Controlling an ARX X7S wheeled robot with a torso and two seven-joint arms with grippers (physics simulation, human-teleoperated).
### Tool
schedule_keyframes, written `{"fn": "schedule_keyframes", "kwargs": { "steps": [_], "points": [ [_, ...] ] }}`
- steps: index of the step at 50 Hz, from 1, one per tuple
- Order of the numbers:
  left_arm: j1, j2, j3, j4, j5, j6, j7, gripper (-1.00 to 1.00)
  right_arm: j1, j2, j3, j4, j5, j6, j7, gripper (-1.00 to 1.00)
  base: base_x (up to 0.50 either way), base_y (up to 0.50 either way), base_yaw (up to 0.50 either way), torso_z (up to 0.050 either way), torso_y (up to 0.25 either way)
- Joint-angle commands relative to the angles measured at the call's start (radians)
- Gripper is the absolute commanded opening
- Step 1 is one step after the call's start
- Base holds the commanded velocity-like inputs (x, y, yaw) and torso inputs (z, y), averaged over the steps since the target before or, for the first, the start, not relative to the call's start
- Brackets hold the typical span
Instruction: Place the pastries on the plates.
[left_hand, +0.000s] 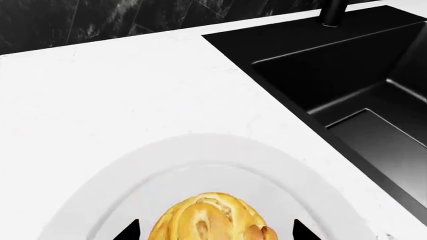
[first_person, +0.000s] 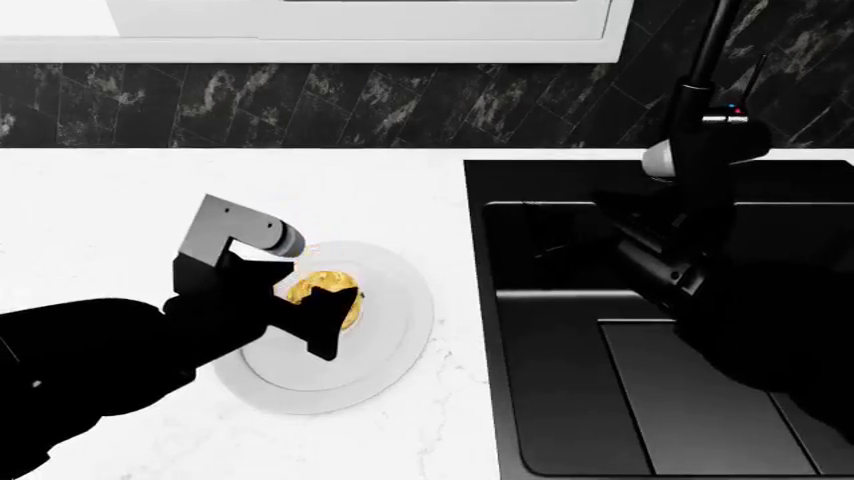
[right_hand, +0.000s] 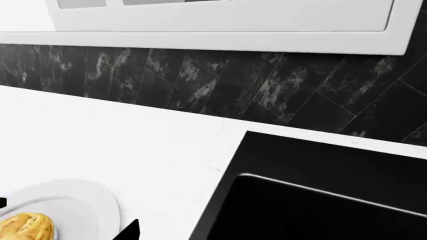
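The golden-yellow bun (left_hand: 210, 220) lies on the pale white-grey plate (left_hand: 200, 155) on the white counter. My left gripper (left_hand: 217, 232) is open over the plate. Its black fingertips (left_hand: 130, 232) stand on either side of the bun with a small gap on each side. The head view shows the same: the bun (first_person: 320, 292) on the plate (first_person: 400, 330) under my left gripper (first_person: 318, 305). My right gripper (right_hand: 67, 217) is open and empty, off to the sink side of the plate (right_hand: 87, 200). The doughnut and the blue plate are out of view.
A black sink (first_person: 641, 330) is set into the counter right of the plate, with a black tap (left_hand: 332, 12) at its back. My right arm (first_person: 694, 150) hangs over the sink. A dark marbled backsplash (right_hand: 200, 80) runs behind the counter.
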Motion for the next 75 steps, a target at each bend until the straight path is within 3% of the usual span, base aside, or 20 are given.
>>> {"fn": "schedule_keyframes", "kwargs": {
  "steps": [1, 15, 36, 42, 44, 62, 75],
  "points": [
    [0.005, -0.005, 0.007, -0.005, -0.003, 0.005, 0.002, 1.00, -0.005, 0.001, -0.001, 0.001, 0.000, -0.002, -0.002, 1.00, 0.00, 0.00, 0.00, 0.000, 0.000],
    [-0.025, 0.013, 0.005, -0.010, -0.014, -0.004, -0.019, 1.00, -0.006, 0.003, 0.001, 0.001, 0.001, -0.003, -0.003, 1.00, 0.00, 0.00, 0.00, 0.000, 0.000],
    [-0.075, -0.044, -0.079, 0.051, -0.077, -0.018, -0.097, 1.00, 0.046, 0.003, 0.004, -0.005, 0.004, 0.027, 0.014, 1.00, 0.00, 0.00, 0.00, 0.000, 0.000],
    [-0.133, -0.092, -0.124, 0.092, -0.148, -0.074, -0.166, 1.00, 0.120, -0.016, 0.000, 0.004, 0.024, 0.073, 0.017, 1.00, 0.00, 0.00, 0.00, 0.000, 0.000],
    [-0.175, -0.061, -0.102, 0.077, -0.142, -0.096, -0.198, 1.00, 0.129, -0.020, 0.014, 0.015, 0.046, 0.070, 0.028, 1.00, 0.00, 0.00, 0.00, 0.000, 0.000],
    [-0.417, -0.074, -0.122, 0.005, -0.261, -0.253, -0.334, 1.00, 0.335, -0.051, 0.027, 0.066, 0.119, 0.180, 0.058, 1.00, 0.00, 0.00, 0.00, 0.000, 0.000],
    [-0.457, -0.085, -0.154, -0.001, -0.369, -0.282, -0.407, 1.00, 0.378, -0.032, 0.042, 0.042, 0.143, 0.201, 0.082, 1.00, 0.00, 0.00, 0.00, 0.000, 0.000]
  ]
}}
